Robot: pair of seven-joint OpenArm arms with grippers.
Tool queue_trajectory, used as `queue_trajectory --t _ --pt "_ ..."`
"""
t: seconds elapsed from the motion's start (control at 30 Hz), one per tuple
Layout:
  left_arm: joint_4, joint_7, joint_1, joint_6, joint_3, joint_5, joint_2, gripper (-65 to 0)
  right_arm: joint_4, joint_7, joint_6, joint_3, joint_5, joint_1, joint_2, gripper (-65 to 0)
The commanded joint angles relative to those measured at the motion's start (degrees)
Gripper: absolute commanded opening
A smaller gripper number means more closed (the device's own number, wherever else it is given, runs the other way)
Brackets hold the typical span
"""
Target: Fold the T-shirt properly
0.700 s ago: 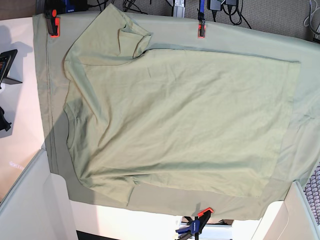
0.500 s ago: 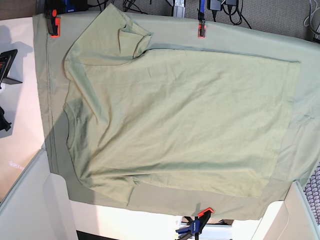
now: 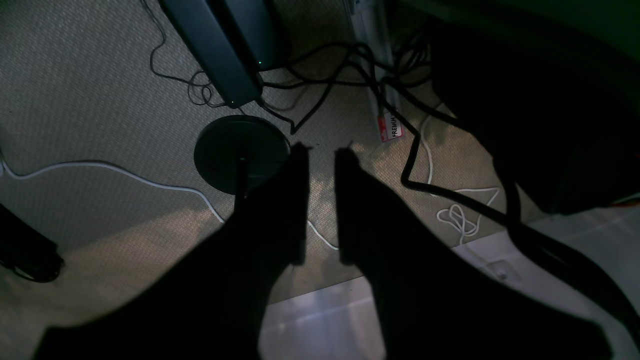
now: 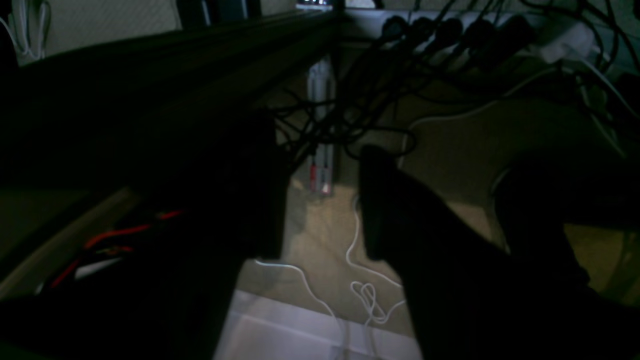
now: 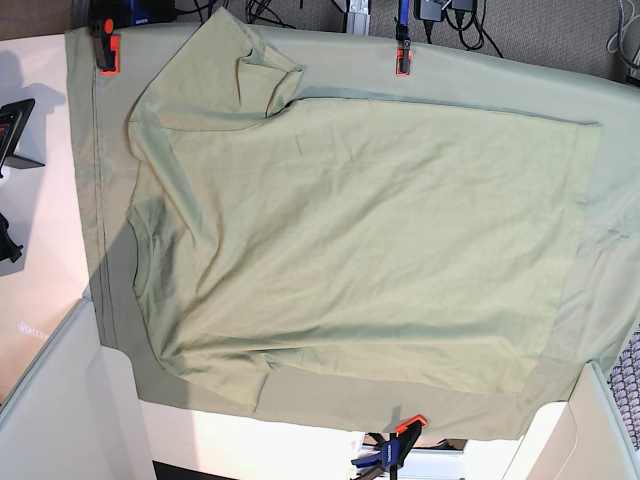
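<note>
While both arms hang off the table's edge, the left pincer (image 3: 320,200) points at carpeted floor with its jaws parted by a narrow gap and nothing between them; past its dark fingers lie a round black base (image 3: 241,152), a white cable (image 3: 115,172) and a tangle of black leads. The right pincer (image 4: 320,200) is likewise released and empty, its jaws set wider apart, aimed at a dim patch of floor where a power strip (image 4: 495,25) and looping white cord (image 4: 367,292) show beneath a dark frame. Neither pincer appears in the base view.

On the table, the T-shirt (image 5: 360,240) lies spread flat on the green tablecloth (image 5: 600,100), which orange clamps (image 5: 403,60) pin at the far and near edges. Its ribbed neckline (image 5: 140,250) faces the left of that view and its hem the right. The far sleeve (image 5: 235,65) is partly doubled over on itself, and the near sleeve (image 5: 225,375) is rumpled close to the body.

Judged from this, folding has not begun: no side has been turned in, the body is a single open layer, and every fold remains to be made, starting with an approach to the cloth.
</note>
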Motion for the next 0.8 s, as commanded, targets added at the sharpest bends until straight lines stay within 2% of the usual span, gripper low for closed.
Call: queue_trajectory --t 0.0,0.13,0.4,0.53,0.63,0.77 --pt "0.0 -0.3 0.2 0.2 0.1 0.5 0.0 -52.5 0.4 0.5 0.6 0.2 0.0 -0.3 0.0 -40.6" --pt "0.0 0.5 0.2 0.2 0.1 0.6 0.0 -52.5 0.4 0.5 0.6 0.2 0.0 -0.3 0.0 -40.6" --pt "0.0 5.9 0.6 -0.6 0.1 0.6 -0.2 -52.5 0.6 0.4 0.6 0.2 0.0 -1.6 0.1 -40.6" --pt "2.0 5.9 1.9 -11.1 0.1 -3.4 -2.4 -52.5 2.0 0.4 0.6 0.2 0.0 -4.0 0.5 -40.6" --pt "6.2 5.0 4.2 -14.2 -1.5 -7.1 -5.0 -52.5 5.9 0.4 1.8 0.2 0.2 -6.9 1.4 -40.6" --pt "13.6 4.3 9.0 -17.8 -10.0 -7.8 -7.6 -52.5 13.5 0.3 3.4 0.2 4.3 -12.0 3.3 -40.6"
